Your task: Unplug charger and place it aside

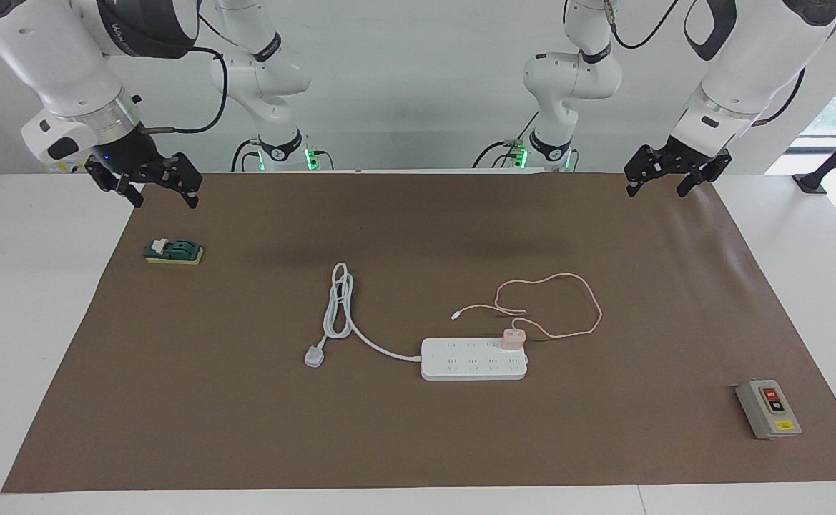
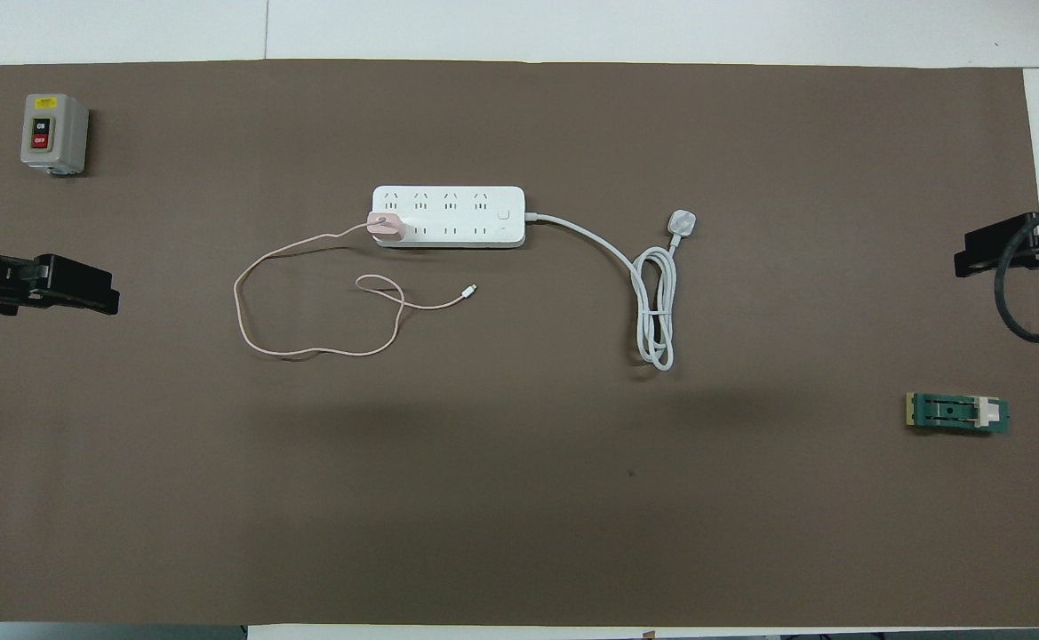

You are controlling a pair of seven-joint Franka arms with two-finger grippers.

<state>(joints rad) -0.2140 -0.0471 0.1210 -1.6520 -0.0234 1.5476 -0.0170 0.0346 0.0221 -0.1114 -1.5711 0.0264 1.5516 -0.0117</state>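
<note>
The charger (image 1: 513, 338) is a small pale-pink cube plugged into the white power strip (image 1: 473, 360) at the strip's end toward the left arm; it also shows in the overhead view (image 2: 386, 226). Its thin pink cable (image 1: 575, 282) loops over the mat nearer to the robots and ends in a white tip (image 1: 453, 315). My left gripper (image 1: 657, 189) is open and empty, raised over the mat's edge at the left arm's end. My right gripper (image 1: 162, 198) is open and empty, raised over the mat's edge at the right arm's end. Both arms wait.
The strip's thick white cord (image 1: 339, 300) and three-pin plug (image 1: 315, 355) lie toward the right arm's end. A green switch on a yellow base (image 1: 173, 251) sits below the right gripper. A grey on/off button box (image 1: 768, 409) stands at the left arm's end, farther from the robots.
</note>
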